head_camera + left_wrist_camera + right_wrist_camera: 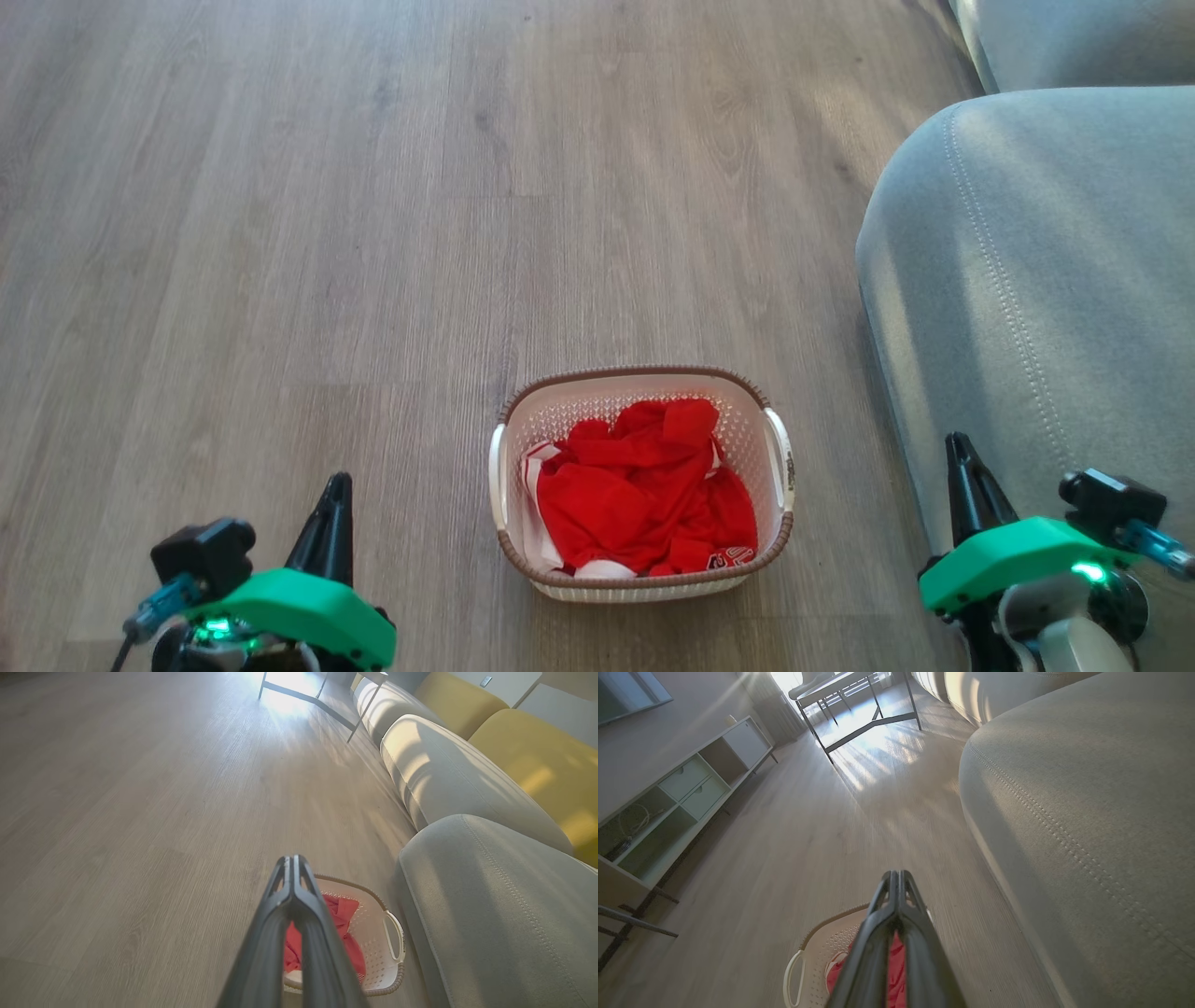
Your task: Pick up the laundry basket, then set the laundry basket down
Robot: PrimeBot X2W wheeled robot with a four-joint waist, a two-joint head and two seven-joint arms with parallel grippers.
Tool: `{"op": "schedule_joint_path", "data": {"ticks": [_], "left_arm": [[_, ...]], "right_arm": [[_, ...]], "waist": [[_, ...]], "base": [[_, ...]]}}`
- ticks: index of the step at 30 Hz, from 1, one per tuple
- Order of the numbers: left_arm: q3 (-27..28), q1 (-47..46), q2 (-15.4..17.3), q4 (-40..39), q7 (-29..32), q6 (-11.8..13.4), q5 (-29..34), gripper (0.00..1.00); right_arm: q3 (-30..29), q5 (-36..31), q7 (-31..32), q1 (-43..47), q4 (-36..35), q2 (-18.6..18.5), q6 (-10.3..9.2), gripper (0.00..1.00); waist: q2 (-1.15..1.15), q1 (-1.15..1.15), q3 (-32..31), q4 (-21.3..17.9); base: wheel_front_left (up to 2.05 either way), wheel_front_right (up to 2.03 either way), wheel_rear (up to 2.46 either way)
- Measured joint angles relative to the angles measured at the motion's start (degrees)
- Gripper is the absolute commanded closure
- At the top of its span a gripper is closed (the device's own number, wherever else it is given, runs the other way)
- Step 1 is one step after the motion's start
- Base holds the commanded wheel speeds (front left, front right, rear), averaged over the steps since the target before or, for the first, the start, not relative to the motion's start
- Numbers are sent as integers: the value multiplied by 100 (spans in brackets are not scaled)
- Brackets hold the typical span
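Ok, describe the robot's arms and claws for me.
The left claw and right claw each have two long, black, tapering fingers on a bright green housing with a glowing green light. Beside each sits a black block with a blue plug.

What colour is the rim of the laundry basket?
Brown, with a woven look, on the laundry basket; its perforated walls are white. The head view shows it best.

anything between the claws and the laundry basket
Yes, the sofa's edge. Only bare floor lies between the left claw and the laundry basket, but floor and the sofa's edge lie between the right claw and it. The sofa stands on the right, partly in between.
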Motion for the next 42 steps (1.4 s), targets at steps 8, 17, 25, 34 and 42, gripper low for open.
{"op": "schedule_joint_path", "data": {"ticks": [8,17,25,34,42], "left_arm": [[40,-73,-20,110,63,-76,-520,100],[165,-126,-32,191,121,-145,-1027,100],[229,-237,-53,288,191,-220,-1535,100],[378,-260,-69,400,245,-315,-2093,100],[431,-359,-93,522,302,-397,-2596,100]], "right_arm": [[-54,524,108,-4,20,-1,0,100],[-108,1039,203,-7,25,-1,0,100],[-143,1560,300,-10,54,-2,0,100],[-185,2134,421,-18,64,-4,0,100],[-241,2649,523,-25,79,-5,0,100]], "waist": [[0,0,-9,-17],[0,0,-19,-33],[0,0,-28,-50],[0,0,-39,-69],[0,0,-49,-86]], "base": [[0,0,0],[0,0,0],[0,0,0],[0,0,0],[0,0,0]]}}
